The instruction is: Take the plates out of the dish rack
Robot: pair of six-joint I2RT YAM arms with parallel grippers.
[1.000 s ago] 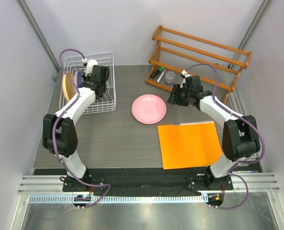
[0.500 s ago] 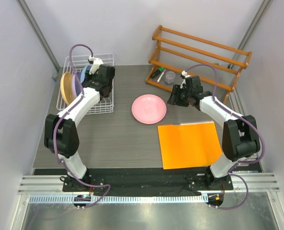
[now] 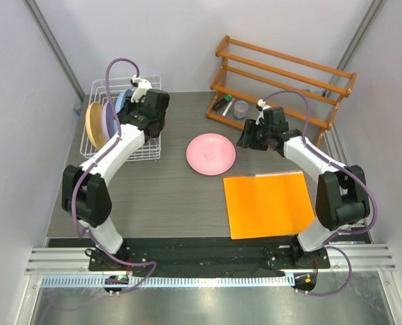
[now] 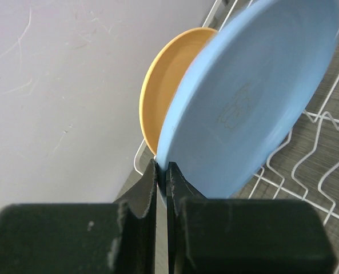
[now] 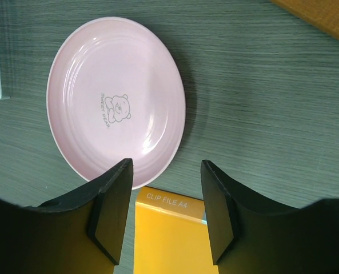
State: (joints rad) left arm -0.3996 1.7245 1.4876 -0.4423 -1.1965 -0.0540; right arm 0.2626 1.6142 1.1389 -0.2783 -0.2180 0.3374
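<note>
My left gripper is shut on the rim of the light blue plate, which it holds on edge above the white wire dish rack. The blue plate shows just left of the wrist in the top view. A yellow-orange plate stands behind it, and next to that plate in the rack is a lavender plate. The pink plate lies flat on the table. My right gripper hangs open and empty by the pink plate's right edge.
An orange clip-file sheet lies flat at the front right, its corner in front of my right fingers. A wooden slatted shelf rack stands at the back right with a marker and a small cup at its foot.
My left arm has risen and turned, bringing the blue plate up out of the rack's slots. The right arm has stayed put.
</note>
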